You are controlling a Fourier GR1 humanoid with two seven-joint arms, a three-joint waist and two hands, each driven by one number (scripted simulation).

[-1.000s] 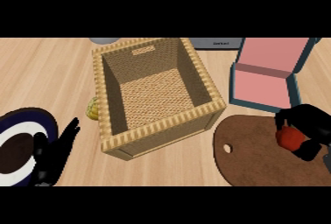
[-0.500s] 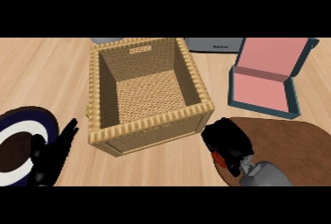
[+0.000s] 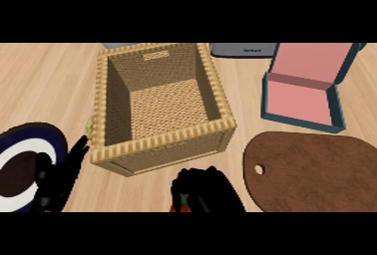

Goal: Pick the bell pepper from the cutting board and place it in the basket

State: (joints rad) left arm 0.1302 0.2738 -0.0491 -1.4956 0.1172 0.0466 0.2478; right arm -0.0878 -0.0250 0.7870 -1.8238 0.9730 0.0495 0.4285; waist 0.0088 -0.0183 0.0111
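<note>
The pale wooden table (image 3: 44, 79) carries everything. The open rectangular wicker basket (image 3: 213, 87) stands at the middle of it, its long axis running away from the robot and tilted a little leftward at the far end; nothing shows on its woven floor. To its right lies the brown oval cutting board (image 3: 316, 174) with a hanging hole at its left end, bare on top. Beyond the board sits an open teal box with a pink lining (image 3: 305, 92), and past the basket's far right corner a grey appliance (image 3: 243, 50) bears a small label too fine to read. A dark blue and white round plate (image 3: 26, 164) shows at the left edge.

The right hand (image 3: 206, 191) is just in front of the basket's near wall, between board and basket, fingers curled over a red and green bell pepper (image 3: 179, 205), of which only a sliver peeks out at the hand's lower left. I judge the basket's opening lies straight ahead and above the fingers, so the carry needs to rise over the near rim. The left hand (image 3: 63, 174) rests by the plate, fingers straight and relaxed.
</note>
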